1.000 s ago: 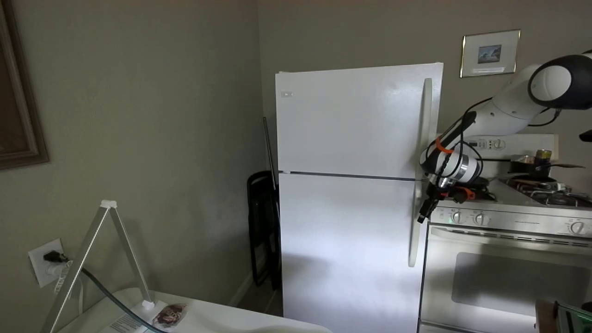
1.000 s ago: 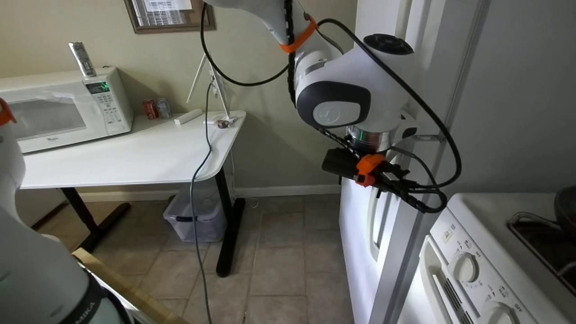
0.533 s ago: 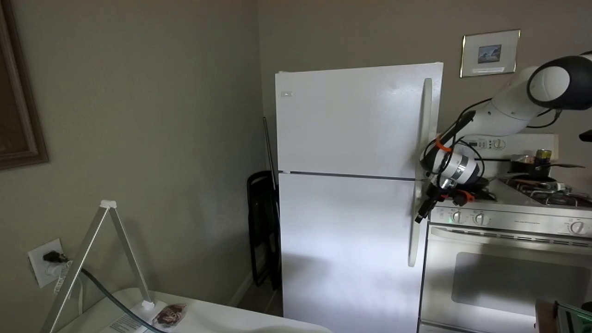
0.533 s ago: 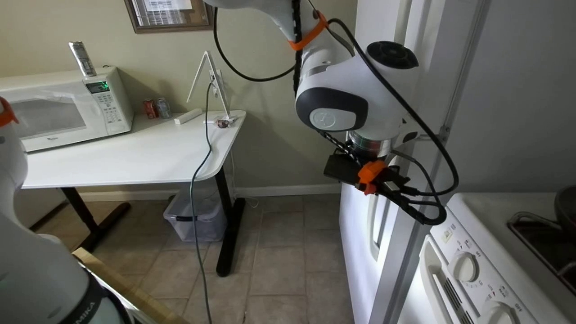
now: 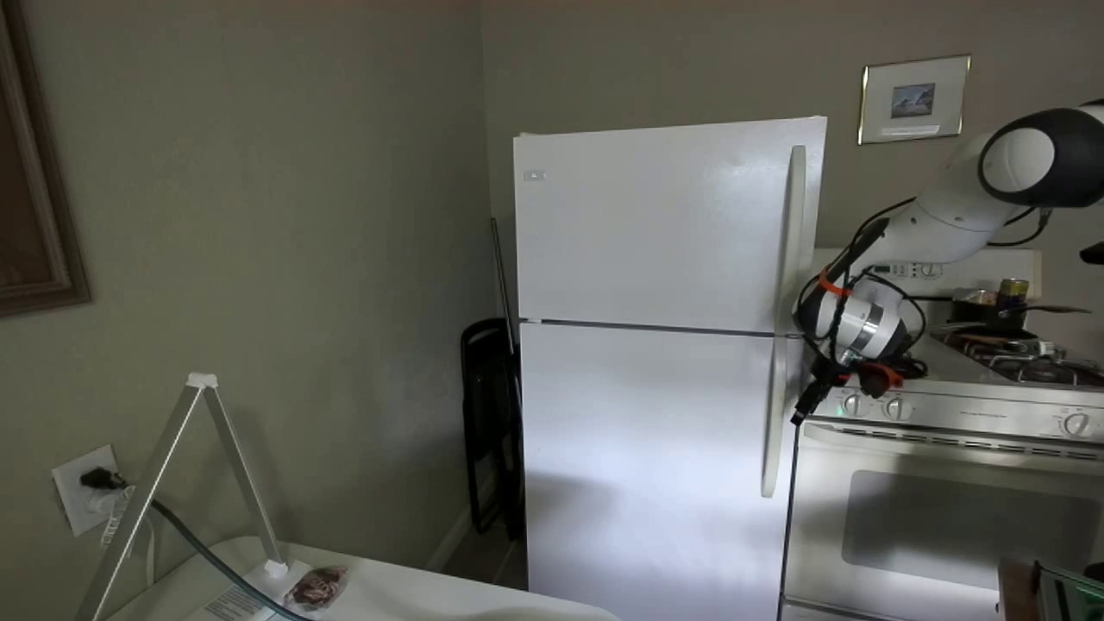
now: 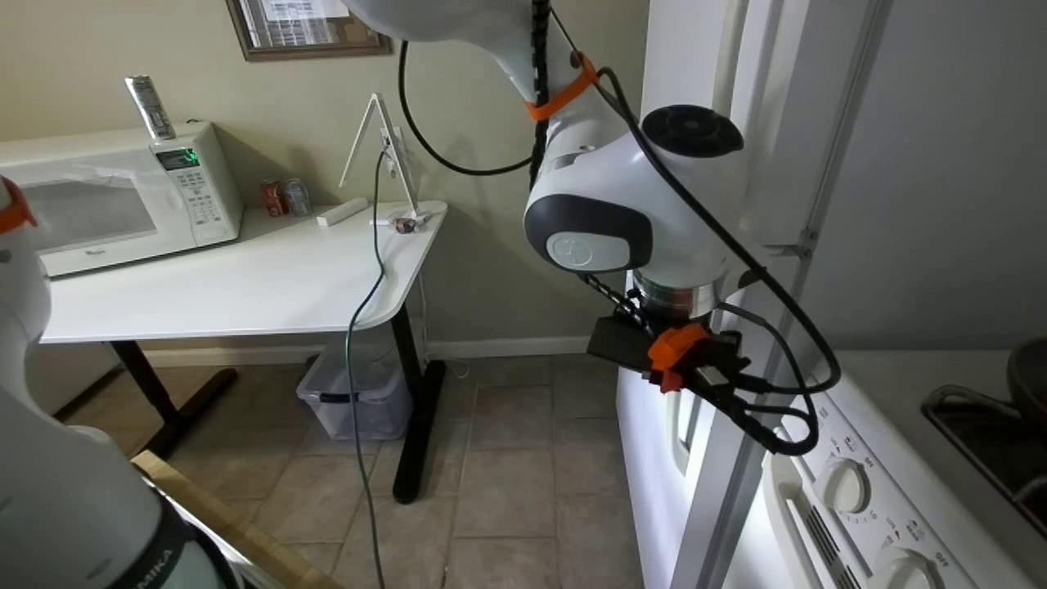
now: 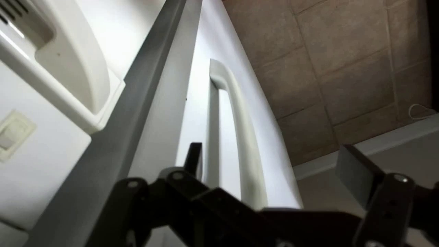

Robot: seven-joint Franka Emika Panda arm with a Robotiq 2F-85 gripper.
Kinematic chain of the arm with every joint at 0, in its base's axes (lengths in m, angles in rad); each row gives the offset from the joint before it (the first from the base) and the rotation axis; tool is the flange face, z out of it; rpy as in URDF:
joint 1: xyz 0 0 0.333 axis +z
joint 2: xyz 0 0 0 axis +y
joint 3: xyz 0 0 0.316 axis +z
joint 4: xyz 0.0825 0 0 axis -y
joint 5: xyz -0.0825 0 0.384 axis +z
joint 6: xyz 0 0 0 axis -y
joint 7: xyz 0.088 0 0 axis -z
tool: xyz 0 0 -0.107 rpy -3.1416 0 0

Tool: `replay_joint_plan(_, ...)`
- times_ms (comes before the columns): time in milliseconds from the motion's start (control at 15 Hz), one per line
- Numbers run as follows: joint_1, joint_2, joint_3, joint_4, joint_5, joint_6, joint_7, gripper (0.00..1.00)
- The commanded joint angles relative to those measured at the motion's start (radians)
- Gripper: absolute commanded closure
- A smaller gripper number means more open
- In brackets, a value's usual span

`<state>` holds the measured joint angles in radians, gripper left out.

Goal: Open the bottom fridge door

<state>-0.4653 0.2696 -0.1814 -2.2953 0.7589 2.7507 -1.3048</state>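
Observation:
The bottom fridge door [image 5: 638,448] is a tall plain white panel and is closed; its edge also shows in the other exterior picture [image 6: 642,466]. Its long vertical white handle [image 5: 774,440] runs along the side next to the stove. My gripper [image 5: 797,419] is beside the upper part of this handle, on the stove side. In the wrist view my gripper [image 7: 276,163] is open, with its fingers wide apart. The handle [image 7: 241,127] and the door surface [image 7: 271,168] show between the fingers. No finger visibly touches the handle. The handle's upper end is hidden behind the gripper there.
The shorter freezer door [image 5: 655,224] is above, closed. The white stove [image 6: 867,491] with knobs stands close beside the fridge. A white table [image 6: 245,286] with a microwave [image 6: 90,204] is opposite. A clear bin [image 6: 360,393] sits on the floor. A cable [image 6: 360,442] hangs down.
My gripper has moved lower and, since half a second ago, a little toward the stove, away from the handle. The fridge doors have not moved.

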Motion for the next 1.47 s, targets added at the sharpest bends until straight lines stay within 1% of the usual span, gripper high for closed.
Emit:
replay_joint_plan(0,-0.001,-0.022,-0.004,-0.063,0.022,-0.003,0.030,0.00)
replay_joint_plan(133,-0.029,-0.035,0.033,-0.069,0.112,-0.029,-0.041,0.00)
replay_joint_plan(200,-0.039,-0.041,0.050,-0.069,0.169,-0.024,-0.077,0.00)
replay_joint_plan(267,-0.075,-0.059,0.095,-0.055,0.286,-0.029,-0.159,0.00)
replay_joint_plan(333,-0.072,-0.065,0.095,-0.056,0.349,-0.031,-0.189,0.00)
replay_joint_plan(400,-0.035,-0.020,0.062,-0.041,0.240,-0.005,-0.099,0.00)
replay_joint_plan(467,-0.038,-0.027,0.067,-0.040,0.257,-0.005,-0.114,0.00)
replay_joint_plan(800,-0.038,-0.021,0.066,-0.039,0.253,-0.005,-0.110,0.00)
replay_joint_plan(867,-0.043,-0.017,0.088,-0.023,0.316,0.024,-0.168,0.00)
replay_joint_plan(933,-0.047,-0.016,0.099,-0.016,0.351,0.028,-0.194,0.00)
replay_joint_plan(1067,-0.060,-0.012,0.112,0.004,0.418,0.002,-0.257,0.00)
replay_joint_plan(1200,-0.071,-0.003,0.119,0.024,0.484,-0.011,-0.319,0.00)
replay_joint_plan(1400,-0.084,0.007,0.124,0.046,0.586,0.000,-0.437,0.00)
